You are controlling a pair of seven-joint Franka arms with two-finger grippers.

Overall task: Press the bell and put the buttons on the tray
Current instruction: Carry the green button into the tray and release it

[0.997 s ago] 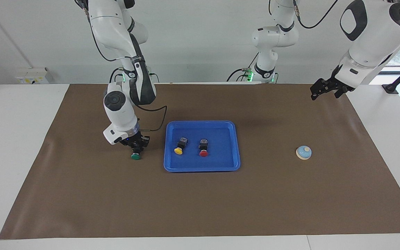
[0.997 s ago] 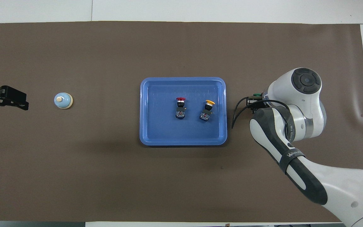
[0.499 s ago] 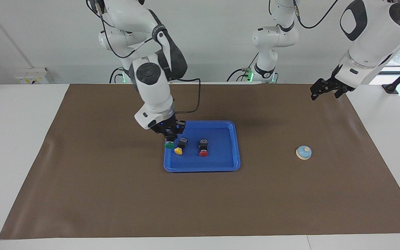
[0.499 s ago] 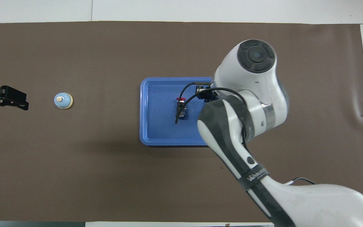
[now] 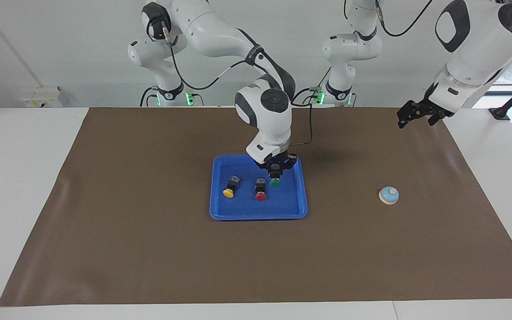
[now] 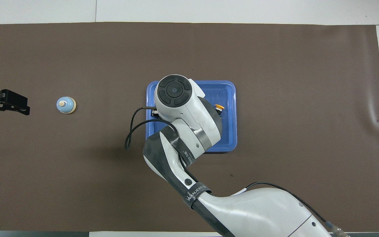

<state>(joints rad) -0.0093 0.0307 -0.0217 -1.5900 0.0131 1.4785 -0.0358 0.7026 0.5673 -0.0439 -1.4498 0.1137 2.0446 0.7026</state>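
Blue plastic forms the tray (image 5: 301,195), one in number, lying at the middle of the brown mat (image 5: 149,249) with its long sides running between the two arms' ends of the table. Three buttons are counted. The yellow button (image 5: 229,192) and the red button (image 5: 261,195) lie on the tray floor, each on its side with its black body toward the robots and its cap pointing away from them; the yellow one sits toward the right arm's end, the red one near the middle. The green button (image 5: 275,182) is clamped in the right gripper (image 5: 275,171), fingers closed on its black body, cap downward, over the tray beside the red button toward the left arm's end; whether it touches the floor cannot be told. In the overhead view the right arm's wrist covers most of the tray, leaving only the yellow cap (image 6: 219,106) showing. One bell (image 5: 389,195) stands upright on the mat, knob up, well apart from the tray toward the left arm's end, with bare mat all around it. Tray floor is bare along the rim farther from the robots. The left gripper (image 5: 409,116) waits raised over the middle of the mat's edge at the left arm's end, fingers apart, holding nothing.
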